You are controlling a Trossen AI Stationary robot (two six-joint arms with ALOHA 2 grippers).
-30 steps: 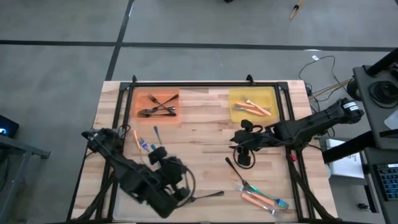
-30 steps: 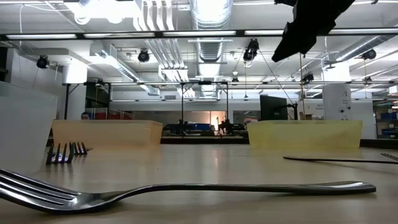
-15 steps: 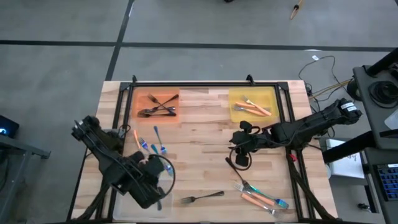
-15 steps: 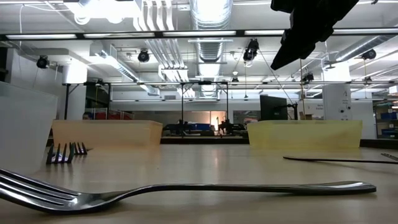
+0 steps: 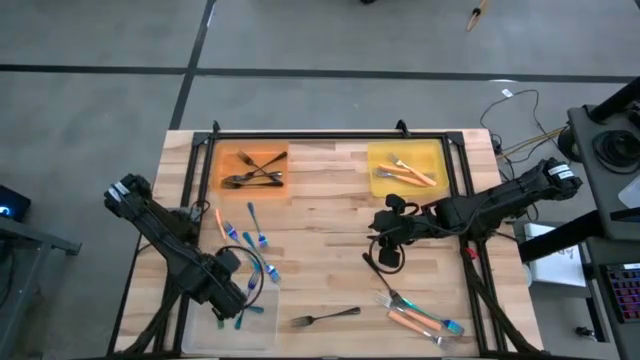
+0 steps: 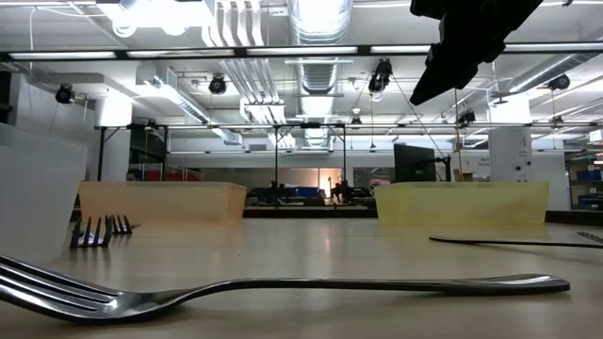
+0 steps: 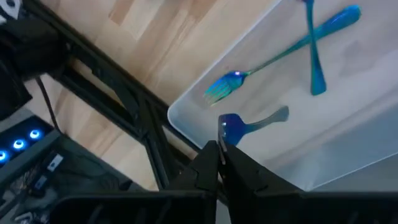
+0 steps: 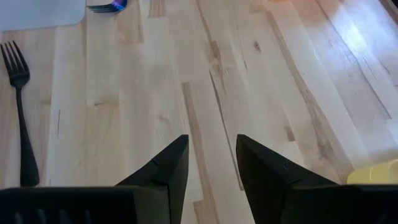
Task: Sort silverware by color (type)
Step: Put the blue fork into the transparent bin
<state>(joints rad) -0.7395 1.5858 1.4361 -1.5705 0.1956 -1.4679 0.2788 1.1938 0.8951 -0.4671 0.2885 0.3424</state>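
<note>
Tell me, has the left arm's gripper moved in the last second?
Yes. The left gripper has swung left, off the dark fork, and now sits over the clear tray.

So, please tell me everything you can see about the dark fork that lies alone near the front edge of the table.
The dark fork is slim, one piece, and looks like dark grey metal with a glossy shine. It lies flat on the bare wooden table, handle pointing right in the high view. In the low view it fills the foreground, tines at the left. Nothing touches it; neither gripper is on it.
</note>
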